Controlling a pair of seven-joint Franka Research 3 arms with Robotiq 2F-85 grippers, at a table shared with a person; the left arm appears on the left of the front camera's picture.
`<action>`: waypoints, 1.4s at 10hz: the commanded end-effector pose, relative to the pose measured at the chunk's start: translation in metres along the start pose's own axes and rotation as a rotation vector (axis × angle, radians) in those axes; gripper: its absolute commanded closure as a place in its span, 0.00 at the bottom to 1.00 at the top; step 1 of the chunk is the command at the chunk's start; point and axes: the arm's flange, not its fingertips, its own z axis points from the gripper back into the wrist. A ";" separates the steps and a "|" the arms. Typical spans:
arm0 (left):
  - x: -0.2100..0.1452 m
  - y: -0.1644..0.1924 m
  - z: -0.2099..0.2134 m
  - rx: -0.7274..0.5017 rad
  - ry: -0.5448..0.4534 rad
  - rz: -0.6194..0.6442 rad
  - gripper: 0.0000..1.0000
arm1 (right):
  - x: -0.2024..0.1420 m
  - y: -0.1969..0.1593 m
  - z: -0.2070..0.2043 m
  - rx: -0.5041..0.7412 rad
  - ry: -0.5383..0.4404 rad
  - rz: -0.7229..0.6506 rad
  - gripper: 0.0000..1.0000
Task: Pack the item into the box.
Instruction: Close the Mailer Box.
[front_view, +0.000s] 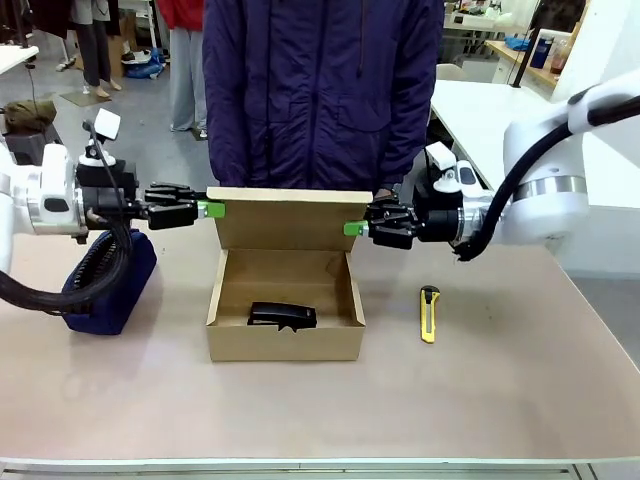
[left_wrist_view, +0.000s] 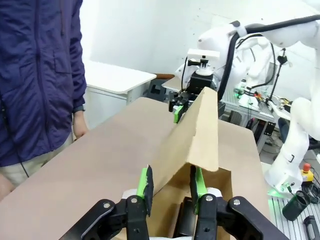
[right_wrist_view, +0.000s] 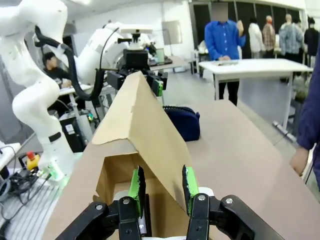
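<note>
My left gripper (front_view: 208, 210) is closed on the left end of the lid flap (front_view: 285, 218), one green pad on each face of the cardboard. My right gripper (front_view: 352, 229) is clamped in the same way on the right end of this flap. The flap stands upright between my two hands, at the far side of the box (front_view: 285, 342).

The box sits open near the middle of the table (front_view: 500, 400). The item (front_view: 282, 316) lies flat on the bottom of the box, near the front wall and touching neither gripper.

The table surface is a plain, matte beige with a pale front edge. On it, to the right of the box and apart from it, lies a yellow-and-black utility knife (front_view: 429, 314). To the left, under my left arm, stands a navy pouch (front_view: 110, 285).

A person (front_view: 320, 90) in a dark blue jacket stands just behind the flap, at the far edge. Behind this person the room has a grey floor and a white table (front_view: 480, 110). In the right wrist view, several people stand around another white table (right_wrist_view: 250, 64) farther off.
</note>
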 end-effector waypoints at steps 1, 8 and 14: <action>-0.016 -0.008 0.005 -0.066 -0.003 -0.042 0.57 | -0.009 0.022 -0.008 -0.029 -0.072 0.102 0.57; -0.033 -0.014 0.001 -0.132 0.070 -0.066 0.00 | -0.018 0.039 0.001 0.050 -0.021 0.139 0.00; -0.031 -0.014 0.050 -0.102 0.153 -0.071 0.00 | -0.026 0.043 0.048 0.008 0.066 0.093 0.00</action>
